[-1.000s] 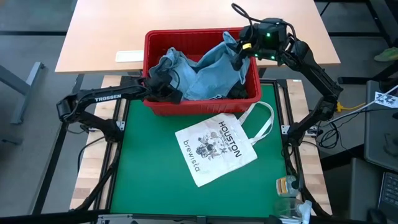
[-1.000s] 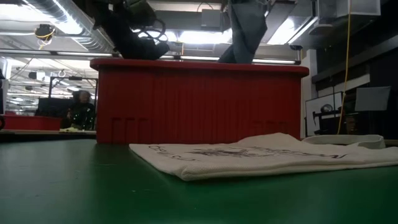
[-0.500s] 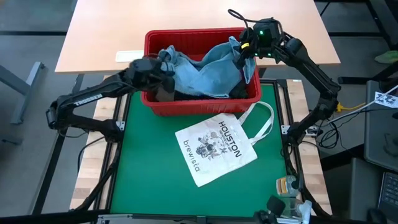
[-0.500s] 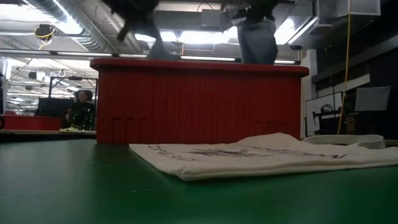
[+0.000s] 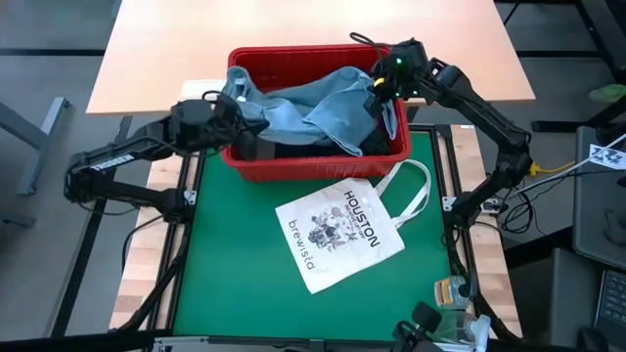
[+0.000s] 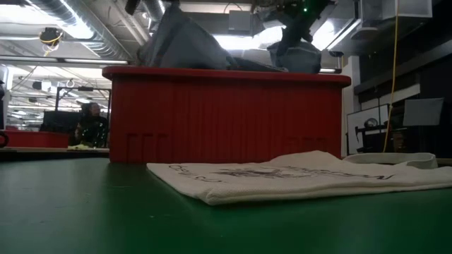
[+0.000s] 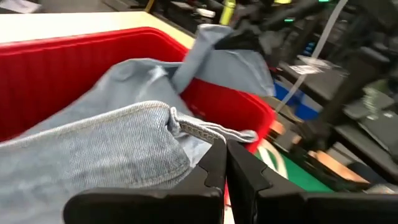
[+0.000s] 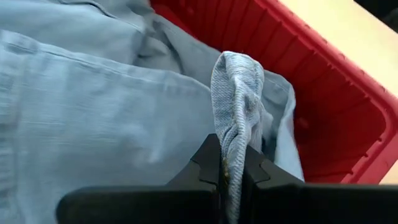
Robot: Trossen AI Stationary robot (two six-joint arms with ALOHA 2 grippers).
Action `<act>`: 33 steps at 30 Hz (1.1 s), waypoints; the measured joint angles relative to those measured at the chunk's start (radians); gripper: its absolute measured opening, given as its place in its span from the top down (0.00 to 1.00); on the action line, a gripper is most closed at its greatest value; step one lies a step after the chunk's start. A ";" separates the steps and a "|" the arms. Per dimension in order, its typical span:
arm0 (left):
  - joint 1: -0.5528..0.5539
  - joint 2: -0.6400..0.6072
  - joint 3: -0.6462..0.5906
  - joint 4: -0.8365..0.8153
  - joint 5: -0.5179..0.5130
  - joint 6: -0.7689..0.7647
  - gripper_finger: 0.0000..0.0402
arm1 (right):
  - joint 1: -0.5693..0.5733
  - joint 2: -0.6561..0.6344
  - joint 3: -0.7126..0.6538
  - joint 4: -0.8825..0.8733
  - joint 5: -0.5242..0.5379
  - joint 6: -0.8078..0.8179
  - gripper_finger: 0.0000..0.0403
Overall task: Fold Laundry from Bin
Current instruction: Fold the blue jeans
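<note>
A light blue denim garment (image 5: 308, 103) spans the red bin (image 5: 313, 168) between my two grippers, sagging in the middle. My left gripper (image 5: 231, 98) is shut on its left end, above the bin's left rim. My right gripper (image 5: 375, 93) is shut on its right end, over the bin's far right corner. Dark laundry (image 5: 293, 152) lies in the bin beneath the denim. In the low view the denim (image 6: 183, 46) rises above the bin's rim (image 6: 226, 74). My left gripper (image 7: 226, 152) pinches a stitched hem edge (image 7: 199, 129) of the denim between its two fingers, coming nearly level from the table's left. That end is lifted above the rim, and the cloth runs off toward the other arm. My right gripper (image 8: 231, 163) pinches a bunched fold (image 8: 235, 134) of the denim between its two fingers, slanting down from the far right. The fold stands up past the fingertips, and the rest hangs down into the bin (image 8: 336, 99).
A white tote bag printed "HOUSTON" (image 5: 342, 233) lies flat on the green mat (image 5: 235, 284) in front of the bin, its handle (image 5: 416, 191) toward the right. A tan tabletop (image 5: 176, 49) lies beyond the bin. Small items (image 5: 450, 293) sit at the mat's near right corner.
My left gripper has risen out of the bin and gone toward the table's left edge, drawing the denim's left end up over the left rim. My right gripper has sunk a little with the other end. The denim has spread out between them.
</note>
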 joint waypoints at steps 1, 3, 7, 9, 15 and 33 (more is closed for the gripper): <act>-0.015 -0.004 0.000 -0.001 0.000 0.000 1.00 | 0.000 0.000 -0.005 0.001 0.000 0.000 0.97; -0.045 -0.010 0.000 -0.002 -0.001 0.001 1.00 | 0.000 0.000 -0.017 0.001 0.000 0.000 0.97; -0.107 -0.019 0.000 -0.014 0.005 0.000 1.00 | 0.000 0.000 -0.055 0.003 0.000 0.000 0.97; -0.133 -0.020 0.000 -0.017 0.026 0.000 1.00 | 0.000 0.000 -0.082 0.002 0.000 0.000 0.97; -0.204 -0.023 0.000 -0.033 0.052 -0.022 1.00 | 0.001 0.000 -0.156 0.001 0.000 0.000 0.97; -0.243 -0.023 0.002 -0.152 0.048 -0.027 1.00 | 0.002 0.000 -0.173 0.003 0.000 0.003 0.97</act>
